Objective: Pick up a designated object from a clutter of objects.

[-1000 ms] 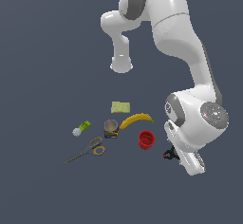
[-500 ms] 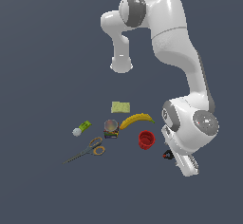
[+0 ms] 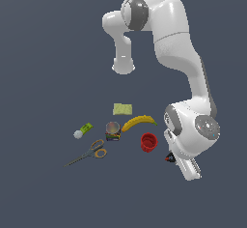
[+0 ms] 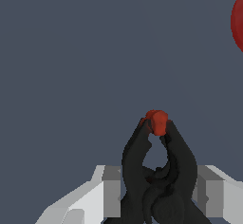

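Item: one white arm (image 3: 178,53), folded low over the grey worktop (image 3: 43,67) at the exterior view's right. Gripper (image 4: 156,190): seen in the wrist view with a pale finger (image 4: 111,190) on either side of the black spring clamp (image 4: 159,171); the jaws stand narrowed about the clamp's body, both fingers set close against its black flanks, though whether they press on it cannot be told for certain from this view. Clamp: two curved black limbs meeting at red-orange tips (image 4: 156,121), which point away from the wrist camera; in the exterior view only a small dark and red fragment of it (image 3: 169,157) shows beside the hand, just off the red cup (image 3: 149,141) toward the exterior view's right. Whether the clamp rests on the worktop or is lifted clear cannot be told. Other stock, grouped toward the exterior view's left of the hand: yellow banana (image 3: 139,122) just above the cup; yellow-green sponge pad (image 3: 122,109) beyond it; small can (image 3: 113,131) beside the banana's end; scissors (image 3: 89,153) with orange handles; green-white tube (image 3: 83,130), well apart from the clamp.
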`<action>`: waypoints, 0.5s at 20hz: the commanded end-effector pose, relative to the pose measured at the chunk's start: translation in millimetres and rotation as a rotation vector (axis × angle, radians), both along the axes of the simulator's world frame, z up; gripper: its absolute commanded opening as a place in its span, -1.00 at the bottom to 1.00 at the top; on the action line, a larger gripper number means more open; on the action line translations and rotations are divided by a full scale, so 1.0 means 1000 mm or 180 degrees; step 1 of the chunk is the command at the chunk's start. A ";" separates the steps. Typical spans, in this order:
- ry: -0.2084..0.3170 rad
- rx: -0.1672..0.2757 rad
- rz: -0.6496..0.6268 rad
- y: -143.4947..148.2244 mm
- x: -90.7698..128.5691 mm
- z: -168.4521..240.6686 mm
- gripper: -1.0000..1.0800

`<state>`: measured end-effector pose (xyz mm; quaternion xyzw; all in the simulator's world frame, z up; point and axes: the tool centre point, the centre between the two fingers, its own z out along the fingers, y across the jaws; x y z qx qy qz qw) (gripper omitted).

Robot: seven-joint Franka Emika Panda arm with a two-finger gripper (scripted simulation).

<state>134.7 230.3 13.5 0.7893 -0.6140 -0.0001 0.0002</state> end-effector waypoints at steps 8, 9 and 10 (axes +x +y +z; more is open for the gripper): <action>0.0000 0.0000 0.0000 0.000 0.000 0.000 -1.00; 0.0000 0.0000 0.0000 -0.001 0.000 0.001 -1.00; 0.0000 0.0000 0.0000 -0.001 0.000 0.001 -1.00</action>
